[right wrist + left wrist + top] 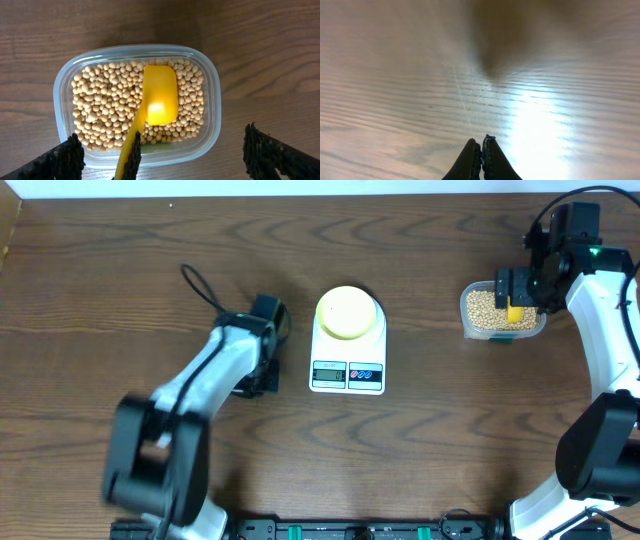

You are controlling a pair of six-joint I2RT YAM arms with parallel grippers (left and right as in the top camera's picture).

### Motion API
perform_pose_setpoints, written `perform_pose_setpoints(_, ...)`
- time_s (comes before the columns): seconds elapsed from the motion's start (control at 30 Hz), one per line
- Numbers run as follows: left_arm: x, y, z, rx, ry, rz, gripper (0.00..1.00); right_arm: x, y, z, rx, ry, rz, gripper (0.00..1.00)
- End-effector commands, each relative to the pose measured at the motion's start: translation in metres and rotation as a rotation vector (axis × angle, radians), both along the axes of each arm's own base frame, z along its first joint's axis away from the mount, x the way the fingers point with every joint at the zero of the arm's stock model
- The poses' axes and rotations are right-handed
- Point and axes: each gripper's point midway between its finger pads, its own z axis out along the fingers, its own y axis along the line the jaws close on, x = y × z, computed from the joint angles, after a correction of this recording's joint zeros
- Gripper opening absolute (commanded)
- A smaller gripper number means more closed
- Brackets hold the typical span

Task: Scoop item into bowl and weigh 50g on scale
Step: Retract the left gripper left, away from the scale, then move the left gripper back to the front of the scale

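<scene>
My right hand (162, 135) hangs above the clear tub (210, 90) with its fingers (67, 157) spread wide apart, one over the near left corner of the tub, the other off its right end, and neither touching it, gripping nothing. The beans (100, 105) fill the tub directly under that hand, and the yellow scoop (160, 97) lies on top of them, its cup face up near the middle and its handle running off toward 7 o'clock across the tub's near rim. Seen from overhead, the tub sits at 3 o'clock from the scale (347, 370), with a strip of open wood between the two. Past the tub toward 3 o'clock my own right arm takes up the room along the counter's (100, 260) side. The far edge of the counter runs along 12 o'clock, well apart from the tub, the scale and both hands. The bowl (348, 312) stands on the 12 o'clock end of the scale's platform, and the display and buttons face 6 o'clock. My left hand (481, 142) is at 9 o'clock from the scale, just beside it but apart from it, with its fingers pressed together on nothing and only bare, blurred wood grain under them. Wide open wood stretches from there toward 9 and 12 o'clock, as far as the counter's left corner. The beans are well apart from my left hand, beyond the scale and bowl.
</scene>
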Motion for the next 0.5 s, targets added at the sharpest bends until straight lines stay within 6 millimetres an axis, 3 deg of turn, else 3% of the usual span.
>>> perform_pose_setpoints(0.0,0.011,-0.015,0.068,-0.121,-0.224,-0.167,0.08,-0.001,-0.007,-0.002,-0.005,0.005,-0.021,0.99)
perform_pose_setpoints(0.1,0.009,-0.022,0.094,-0.176,-0.363,-0.27,0.08,-0.001,-0.007,-0.002,-0.005,0.005,-0.022,0.99)
perform_pose_setpoints(0.2,0.001,-0.02,0.092,-0.182,-0.445,-0.296,0.08,-0.001,-0.007,-0.002,-0.005,0.005,-0.021,0.99)
perform_pose_setpoints(0.33,-0.01,-0.019,0.054,-0.181,-0.456,-0.356,0.07,-0.001,-0.007,-0.002,-0.005,0.005,-0.021,0.99)
perform_pose_setpoints(0.47,-0.027,-0.054,0.011,-0.325,-0.385,-0.656,0.07,-0.001,-0.007,-0.002,-0.005,0.005,-0.021,0.99)
